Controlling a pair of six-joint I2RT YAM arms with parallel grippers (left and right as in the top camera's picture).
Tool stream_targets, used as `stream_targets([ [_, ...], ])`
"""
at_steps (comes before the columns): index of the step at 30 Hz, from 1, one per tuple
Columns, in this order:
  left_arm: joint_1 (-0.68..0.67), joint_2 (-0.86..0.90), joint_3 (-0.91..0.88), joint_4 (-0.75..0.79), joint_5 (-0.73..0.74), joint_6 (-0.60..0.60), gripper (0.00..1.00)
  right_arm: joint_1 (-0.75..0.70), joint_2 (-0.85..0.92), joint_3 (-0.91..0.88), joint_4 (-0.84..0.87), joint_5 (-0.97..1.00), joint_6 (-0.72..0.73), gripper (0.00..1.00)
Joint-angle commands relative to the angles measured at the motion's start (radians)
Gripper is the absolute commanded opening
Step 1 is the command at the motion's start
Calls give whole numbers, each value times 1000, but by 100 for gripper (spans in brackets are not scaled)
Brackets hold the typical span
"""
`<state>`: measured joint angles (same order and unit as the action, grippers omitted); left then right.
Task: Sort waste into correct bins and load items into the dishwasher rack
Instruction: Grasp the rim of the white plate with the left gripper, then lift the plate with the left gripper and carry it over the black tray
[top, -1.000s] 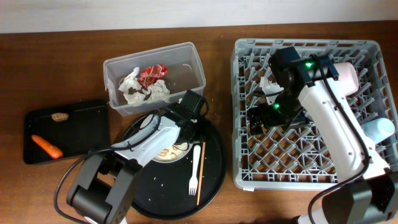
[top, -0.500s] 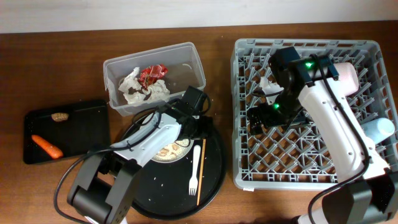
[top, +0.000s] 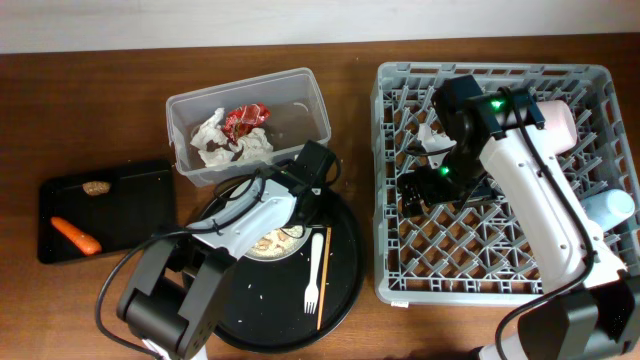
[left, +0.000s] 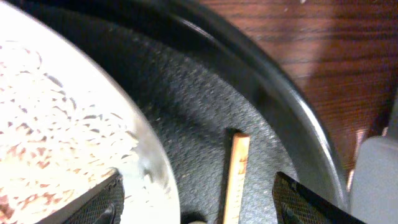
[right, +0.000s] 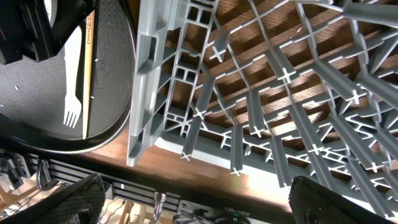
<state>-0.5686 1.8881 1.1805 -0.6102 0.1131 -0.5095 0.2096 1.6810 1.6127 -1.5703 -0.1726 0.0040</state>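
The white plate (top: 268, 243) with pale crumbs lies on the large round black tray (top: 345, 285). My left gripper (top: 304, 205) is open at the plate's right rim. In the left wrist view its jaws (left: 199, 211) straddle the plate rim (left: 68, 124) and the chopstick end (left: 235, 171). The white fork (top: 313, 270) and chopstick (top: 322, 285) lie beside the plate. My right gripper (top: 416, 190) hangs open and empty over the grey dishwasher rack (top: 500, 285). The right wrist view shows its jaws (right: 199, 211), the rack grid (right: 280, 81), fork (right: 73, 81) and chopstick (right: 88, 74).
The clear tub (top: 300, 95) holds white tissue (top: 213, 137) and a red wrapper (top: 246, 117). The shallow black tray (top: 140, 215) holds a carrot piece (top: 75, 234) and a brown lump (top: 97, 187). A pink bowl (top: 558, 122), a pale blue cup (top: 610, 208) and a white piece (top: 430, 137) sit in the rack.
My left gripper has stayed at the plate's rim. The right arm has not moved.
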Motion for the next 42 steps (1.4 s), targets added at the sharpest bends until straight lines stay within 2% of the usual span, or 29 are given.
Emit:
stream_targets([
  [1, 11, 31, -5, -29, -32, 26, 71, 6, -7, 0, -5, 1, 4, 98],
  [3, 11, 31, -5, -29, -36, 26, 66, 6, -7, 0, -5, 1, 4, 98],
  [5, 10, 31, -5, -26, -80, 26, 53, 6, -7, 0, -5, 1, 4, 98],
  [7, 10, 31, -5, -27, -95, 26, 47, 6, -7, 0, -5, 1, 4, 98],
  [8, 10, 31, -5, -27, -95, 26, 39, 6, -7, 0, -5, 1, 4, 98],
  [12, 10, 31, -5, -27, -96, 26, 19, 6, -7, 0, -5, 0, 4, 99],
  [15, 10, 31, -5, -27, -112, 26, 12, 6, -7, 0, -5, -8, 4, 98],
  [20, 11, 31, -5, -32, -133, 26, 4, 6, -7, 0, -5, -7, 4, 98],
  [24, 11, 31, -5, -53, -167, 37, 1, 6, -7, 0, -5, -7, 4, 98],
  [33, 10, 30, 3, -181, -291, 44, 1, 6, -7, 0, -5, -6, 4, 98],
  [42, 10, 23, 190, -366, -324, 63, 0, 6, -7, 0, -5, -6, 4, 98],
])
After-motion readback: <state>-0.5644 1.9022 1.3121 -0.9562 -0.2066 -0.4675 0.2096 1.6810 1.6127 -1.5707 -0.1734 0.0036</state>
